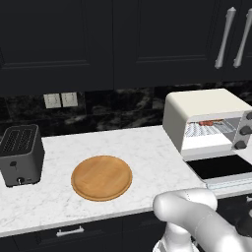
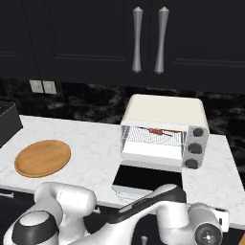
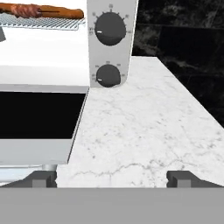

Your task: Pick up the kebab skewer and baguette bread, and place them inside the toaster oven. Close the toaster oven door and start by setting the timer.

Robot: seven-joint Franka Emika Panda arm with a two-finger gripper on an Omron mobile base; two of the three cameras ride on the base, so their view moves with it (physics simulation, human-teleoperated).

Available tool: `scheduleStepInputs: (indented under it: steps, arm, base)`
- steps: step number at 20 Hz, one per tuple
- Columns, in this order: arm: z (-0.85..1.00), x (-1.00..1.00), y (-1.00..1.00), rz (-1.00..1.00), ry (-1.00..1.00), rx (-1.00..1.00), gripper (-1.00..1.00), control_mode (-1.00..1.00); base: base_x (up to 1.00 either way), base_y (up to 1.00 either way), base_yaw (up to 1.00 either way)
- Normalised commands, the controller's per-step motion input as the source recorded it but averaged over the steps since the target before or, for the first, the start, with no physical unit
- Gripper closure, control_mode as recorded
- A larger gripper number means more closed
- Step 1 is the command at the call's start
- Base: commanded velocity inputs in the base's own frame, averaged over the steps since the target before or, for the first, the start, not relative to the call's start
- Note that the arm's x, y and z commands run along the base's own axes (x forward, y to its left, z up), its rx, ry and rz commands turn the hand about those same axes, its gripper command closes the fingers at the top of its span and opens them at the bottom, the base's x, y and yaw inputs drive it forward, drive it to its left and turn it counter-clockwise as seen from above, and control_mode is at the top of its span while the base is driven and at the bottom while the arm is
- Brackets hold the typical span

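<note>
White marble surface (image 1: pixel 147 152) carrying a boxy cream-white toaster oven (image 1: pixel 204 106) toward its right end, beneath dark wall cabinets with silver bar handles (image 2: pixel 137 39). The wide dark-glass toaster oven door (image 1: pixel 219 166), framed in white, lies folded down flat in front of the oven, level with the surface edge. On the wire rack (image 2: pixel 153 136) inside the cavity rests the kebab skewer (image 2: pixel 155 130), a thin stick with reddish-brown meat chunks bunched at its middle, lying lengthwise across the rack. In the hand view an orange-brown elongated form (image 3: pixel 61 12) extends along the rack beside the meat; this may be the baguette bread, though the crop at the top edge leaves it uncertain. Three dark round knobs (image 3: pixel 109 29) sit one above the other on the pale control panel at the oven's right side, each with a small white pointer mark.

A round wooden cutting board (image 1: pixel 102 177) lies bare on the surface to the left of the oven, well apart from it. Farther left stands a dark grey slot toaster (image 1: pixel 19 153), below a pair of pale wall outlets (image 1: pixel 60 100).

The end effector (image 3: pixel 111 178) hangs low before the front edge of the surface, right of the lowered door, its two dark fingertips (image 3: pixel 42 178) spread wide apart with nothing between them.
</note>
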Motion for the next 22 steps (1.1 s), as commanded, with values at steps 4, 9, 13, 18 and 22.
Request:
scheduleStepInputs:
  steps: [4,9,13,18,22]
  arm:
    - [-0.32,-0.03,-0.06,0.01,0.0,0.0,-1.0,-1.0]
    - [-0.29,-0.04,-0.12,0.0,0.0,0.0,-1.0,-1.0]
    - [-0.24,0.0,-0.08,0.0,0.0,0.0,-1.0,-1.0]
    - [-0.05,0.06,0.04,0.0,-0.07,0.01,-1.0,-1.0]
    - [0.0,0.02,0.2,0.0,-0.07,0.0,-1.0,-1.0]
  base:
    - [0.0,0.0,0.0]
    - [0.0,0.0,0.0]
    - [0.0,0.0,0.0]
    - [0.0,0.0,0.0]
    - [0.0,0.0,0.0]
